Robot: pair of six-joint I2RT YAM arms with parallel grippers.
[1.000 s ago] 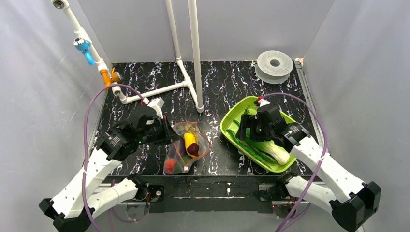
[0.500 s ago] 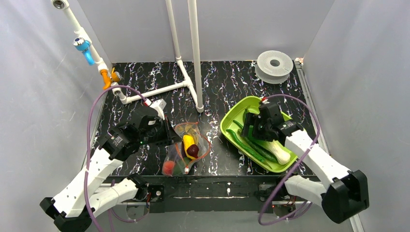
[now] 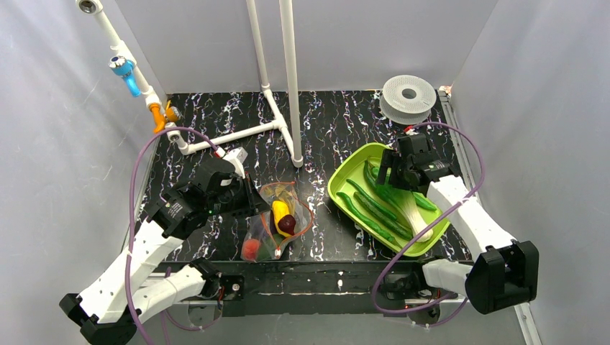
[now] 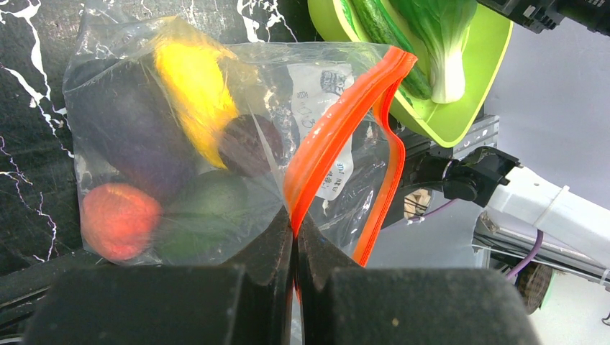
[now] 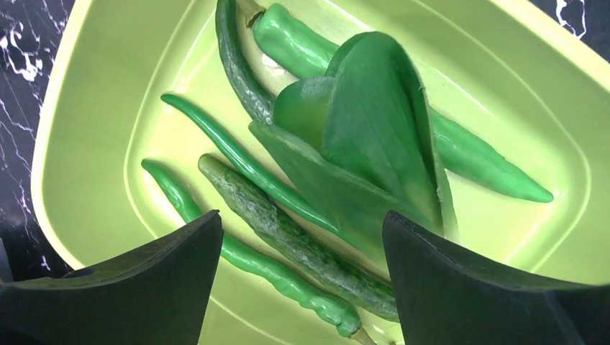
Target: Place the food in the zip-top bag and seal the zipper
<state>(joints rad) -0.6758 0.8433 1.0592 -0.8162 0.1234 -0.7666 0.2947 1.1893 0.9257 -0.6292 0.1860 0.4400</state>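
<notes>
My left gripper [image 4: 293, 237] pinches the zipper [image 4: 338, 129] tight to hold the zip-top bag [image 4: 129, 86] open on the table [image 3: 324, 122], and my right gripper [image 5: 302, 248] hangs wide open and empty over the green vegetables [image 5: 288, 230] in the tray [image 5: 93, 144] to grab one.

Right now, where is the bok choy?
In the top view, the bok choy lies in the lime-green tray on the right side, among long green vegetables.

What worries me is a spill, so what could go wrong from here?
The left hand pinches only one spot of the zipper; the floppy zip-top bag could slip free or sag shut.
The open right hand hangs over the bok choy lying across the long green vegetables; it might grab several.
</notes>
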